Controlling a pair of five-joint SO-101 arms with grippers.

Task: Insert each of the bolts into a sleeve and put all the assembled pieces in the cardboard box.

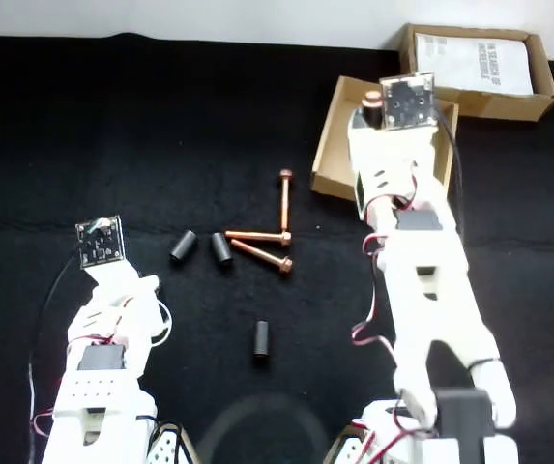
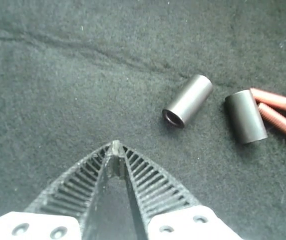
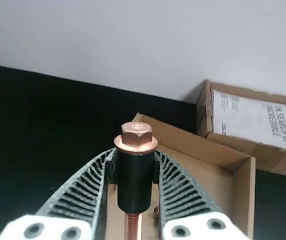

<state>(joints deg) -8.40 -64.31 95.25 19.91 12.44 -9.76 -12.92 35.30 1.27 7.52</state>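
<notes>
My right gripper [image 3: 135,162] is shut on a black sleeve [image 3: 134,182] with a copper bolt [image 3: 136,136] through it, held upright over the open cardboard box [image 3: 217,175]. In the high view this piece [image 1: 371,102] hangs above the box [image 1: 333,145]. Three loose copper bolts [image 1: 285,198] [image 1: 257,235] [image 1: 263,254] lie mid-table. Two black sleeves [image 1: 183,246] [image 1: 221,248] lie left of them and a third [image 1: 261,340] lies nearer the front. My left gripper [image 2: 116,148] is shut and empty, just short of one sleeve [image 2: 187,100]; another sleeve [image 2: 245,116] touches two bolts [image 2: 277,101].
A second cardboard box [image 1: 480,66] with a printed sheet in it stands at the back right, behind the open one. Black cloth [image 1: 83,126] covers the table, with a white wall behind. The left arm [image 1: 112,309] sits at the front left.
</notes>
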